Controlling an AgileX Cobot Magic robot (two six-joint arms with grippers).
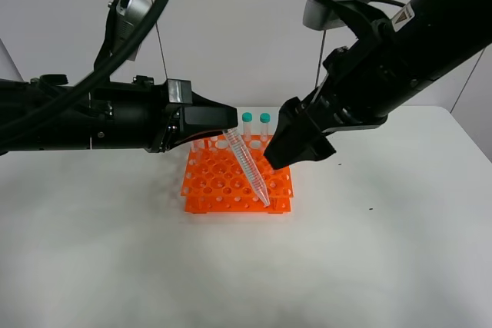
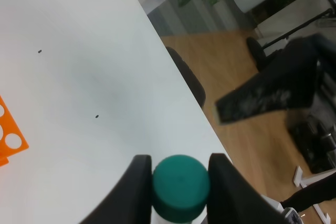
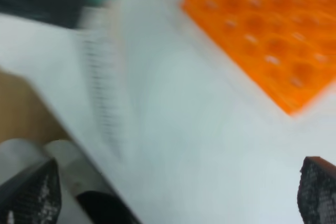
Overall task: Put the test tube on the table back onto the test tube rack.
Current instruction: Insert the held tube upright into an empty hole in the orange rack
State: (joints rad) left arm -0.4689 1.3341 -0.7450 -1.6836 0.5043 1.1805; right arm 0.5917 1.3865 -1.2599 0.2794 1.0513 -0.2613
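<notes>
My left gripper (image 1: 229, 124) is shut on the capped end of a clear test tube (image 1: 247, 163). The tube slants down to the right, its pointed tip over the front right holes of the orange test tube rack (image 1: 215, 183). In the left wrist view the teal cap (image 2: 181, 184) sits between the two fingers (image 2: 137, 182), with a rack corner (image 2: 8, 141) to one side. My right gripper (image 1: 296, 155) hangs over the rack's right back edge, beside the tube, open and empty. The right wrist view shows the blurred tube (image 3: 105, 93) and the rack (image 3: 262, 30) between widely spread fingertips (image 3: 31, 192).
Two teal-capped tubes (image 1: 256, 124) stand upright in the rack's back row. The rack sits mid-table on the white tabletop (image 1: 115, 266). The left wrist view shows the table edge (image 2: 178, 77), then wooden floor with a chair and plants.
</notes>
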